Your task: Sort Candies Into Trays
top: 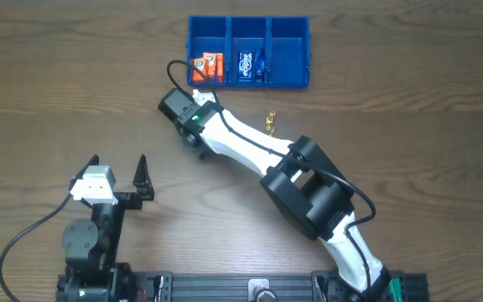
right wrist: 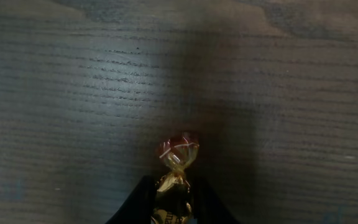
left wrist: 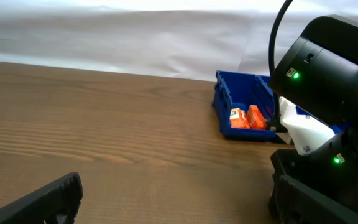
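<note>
1. The right gripper [right wrist: 173,190] is closed on a gold-wrapped candy [right wrist: 176,165]. The candy's red-tinged twisted end projects past the fingertips over bare wood of the surface [top: 57,84].
2. The right arm [top: 250,147] reaches across the middle, with its wrist just short of the blue tray [top: 250,18], near the tray's left compartment.
3. The left gripper [top: 118,164] stands open at the lower left, well apart from the tray and holding nothing.
4. In the tray, orange candies [top: 209,67] lie in the left compartment and a blue candy [top: 248,64] lies in the middle one.
5. A second gold candy [top: 269,122] lies on the surface just beside the right arm.
</note>
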